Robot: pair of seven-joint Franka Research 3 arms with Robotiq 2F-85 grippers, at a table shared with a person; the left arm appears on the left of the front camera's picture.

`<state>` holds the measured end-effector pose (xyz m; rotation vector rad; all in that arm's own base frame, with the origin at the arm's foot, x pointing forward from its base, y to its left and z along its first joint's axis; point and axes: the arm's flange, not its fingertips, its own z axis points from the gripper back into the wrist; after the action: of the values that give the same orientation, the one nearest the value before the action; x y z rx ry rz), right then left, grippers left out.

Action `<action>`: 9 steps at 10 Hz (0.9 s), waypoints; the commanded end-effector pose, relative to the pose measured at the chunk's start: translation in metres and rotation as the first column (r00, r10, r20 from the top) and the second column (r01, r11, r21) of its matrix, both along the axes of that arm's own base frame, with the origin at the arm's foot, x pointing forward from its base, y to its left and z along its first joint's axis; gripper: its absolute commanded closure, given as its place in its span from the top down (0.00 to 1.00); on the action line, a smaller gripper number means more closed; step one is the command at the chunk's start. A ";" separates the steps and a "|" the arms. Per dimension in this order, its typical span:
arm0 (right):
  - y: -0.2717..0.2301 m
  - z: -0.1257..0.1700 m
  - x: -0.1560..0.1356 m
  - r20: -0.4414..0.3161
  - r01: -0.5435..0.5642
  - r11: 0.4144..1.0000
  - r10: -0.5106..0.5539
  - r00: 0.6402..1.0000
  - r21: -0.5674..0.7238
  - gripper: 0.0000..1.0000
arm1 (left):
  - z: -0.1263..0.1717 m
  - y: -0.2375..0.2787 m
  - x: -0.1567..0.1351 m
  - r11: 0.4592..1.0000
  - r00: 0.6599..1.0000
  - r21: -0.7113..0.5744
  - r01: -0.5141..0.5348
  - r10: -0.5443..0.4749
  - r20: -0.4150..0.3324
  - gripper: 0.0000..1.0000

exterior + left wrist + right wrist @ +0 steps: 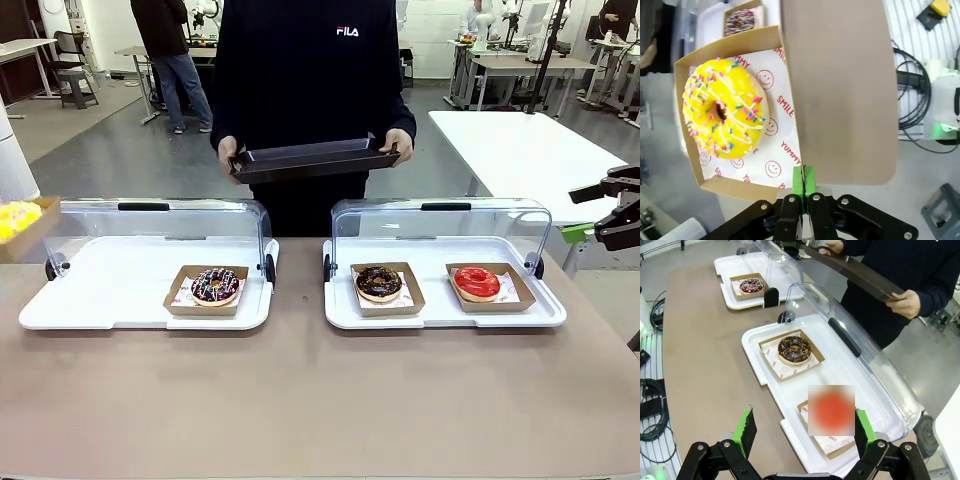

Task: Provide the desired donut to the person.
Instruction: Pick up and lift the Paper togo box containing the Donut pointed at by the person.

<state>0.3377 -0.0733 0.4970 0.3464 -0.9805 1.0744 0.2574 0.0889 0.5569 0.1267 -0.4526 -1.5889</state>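
A yellow sprinkled donut [722, 116] lies in a cardboard tray [785, 65] lined with printed paper. My left gripper [804, 182] is shut on that tray's rim, holding it beside the table's left end, where the donut [18, 217] peeks in at the picture edge. The person [310, 70] stands across the table holding a dark serving tray [313, 160] in both hands. My right gripper [805, 432] is open to the right of the red donut [831, 410], hovering off the table's right end [592, 212].
Two white display trays [130, 305] [440, 315] with raised clear lids sit on the brown table. The left one holds a chocolate sprinkled donut [215, 286]; the right one holds a chocolate donut [379, 283] and the red donut [477, 283]. The table's near half is bare.
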 end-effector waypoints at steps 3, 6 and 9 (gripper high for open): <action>-0.001 -0.002 0.003 0.016 -0.015 1.000 0.015 1.000 0.008 1.00 | 0.006 -0.001 0.000 1.000 0.999 -0.001 0.003 -0.003 0.041 0.00; -0.001 -0.002 0.003 0.016 -0.015 1.000 0.015 1.000 0.008 1.00 | 0.006 -0.001 0.000 1.000 0.999 -0.001 0.003 -0.003 0.041 0.00; -0.001 -0.002 0.003 0.016 -0.015 1.000 0.015 1.000 0.008 1.00 | 0.006 -0.001 0.000 1.000 0.999 -0.001 0.003 -0.003 0.041 0.00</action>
<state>0.3377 -0.0741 0.4971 0.3399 -0.9756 1.0776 0.2582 0.0881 0.5635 0.1645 -0.4938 -1.6034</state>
